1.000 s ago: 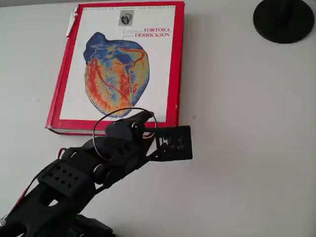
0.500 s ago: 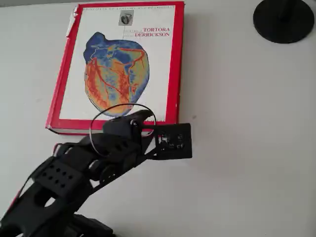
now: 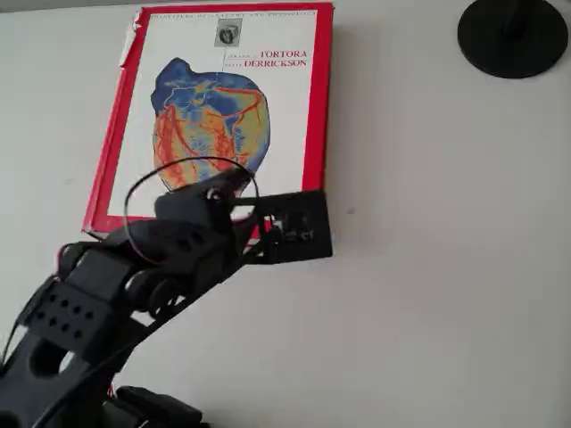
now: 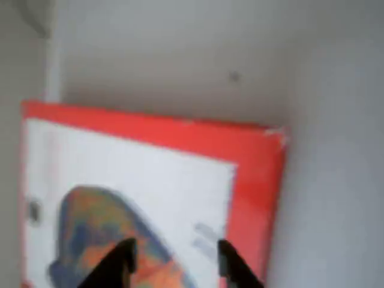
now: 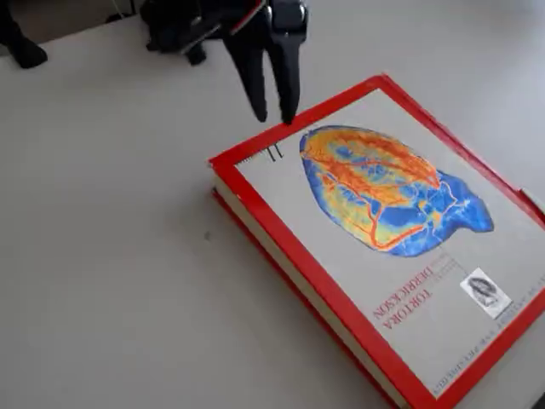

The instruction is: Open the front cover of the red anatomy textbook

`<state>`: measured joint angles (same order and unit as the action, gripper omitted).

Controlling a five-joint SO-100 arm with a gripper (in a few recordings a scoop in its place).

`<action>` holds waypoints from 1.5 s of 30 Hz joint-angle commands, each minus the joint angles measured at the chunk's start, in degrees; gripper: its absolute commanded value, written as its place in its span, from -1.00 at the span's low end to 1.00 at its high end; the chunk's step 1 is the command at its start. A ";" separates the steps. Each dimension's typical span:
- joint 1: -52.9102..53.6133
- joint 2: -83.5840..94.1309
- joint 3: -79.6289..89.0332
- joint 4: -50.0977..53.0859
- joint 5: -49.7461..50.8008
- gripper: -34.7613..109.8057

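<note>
The red anatomy textbook [image 3: 223, 116] lies closed and flat on the white table, its front cover [image 5: 383, 213] facing up with the blue-orange heart picture and red border. My black gripper [image 5: 274, 115] hangs just above the cover's red corner edge, fingers pointing down, open by a narrow gap with nothing between them. In the overhead view the gripper [image 3: 236, 185] sits over the book's lower edge. In the wrist view the two dark fingertips [image 4: 123, 261] frame the white panel and heart picture, with the red border beyond.
A black round base [image 3: 513, 36] stands at the table's top right in the overhead view. My arm reaches in from the lower left. Bare white table [image 3: 446, 267] spreads to the right of the book.
My arm has swung left and forward, bringing the gripper from beside the book's lower right corner to over its lower edge. The book has not moved.
</note>
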<state>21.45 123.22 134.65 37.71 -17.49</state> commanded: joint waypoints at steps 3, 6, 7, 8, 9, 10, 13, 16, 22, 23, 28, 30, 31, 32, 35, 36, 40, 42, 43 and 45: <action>3.78 -6.24 -1.58 -2.55 -1.76 -0.27; 4.57 -6.77 -1.32 -2.37 -2.11 -0.27; 4.57 -6.94 -1.32 -2.37 -2.37 -0.27; 4.57 -7.38 -1.58 -2.11 -2.37 -0.27; 4.57 -7.91 -1.58 -2.11 -2.37 -0.27; 4.57 -8.44 -1.32 -2.55 -2.37 -0.26; 4.75 -10.63 -1.14 -3.60 -2.29 -0.25; 5.54 -12.22 -1.58 -3.25 -2.46 -0.23; 6.59 -11.95 -1.14 0.62 -3.69 -0.22; 6.68 -11.69 -1.14 1.76 -3.78 -0.22; 7.21 -8.53 -1.05 6.15 -4.39 -0.22; 7.12 -6.94 -0.97 7.38 -4.39 -0.22; 7.03 -6.42 -0.97 7.12 -4.39 -0.22; 7.03 -5.98 -0.97 6.59 -4.39 -0.22; 6.50 -6.33 -1.05 3.78 -4.66 -0.22; 6.50 -6.77 -1.32 2.81 -4.66 -0.22; 6.59 -9.67 -1.93 -1.67 -5.10 -0.22; 6.68 -11.87 -1.93 -3.87 -5.19 -0.22; 6.77 -13.01 -1.93 -5.01 -5.01 -0.22; 6.86 -15.21 -1.93 -7.56 -5.01 -0.22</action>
<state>27.86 110.57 134.56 34.72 -21.80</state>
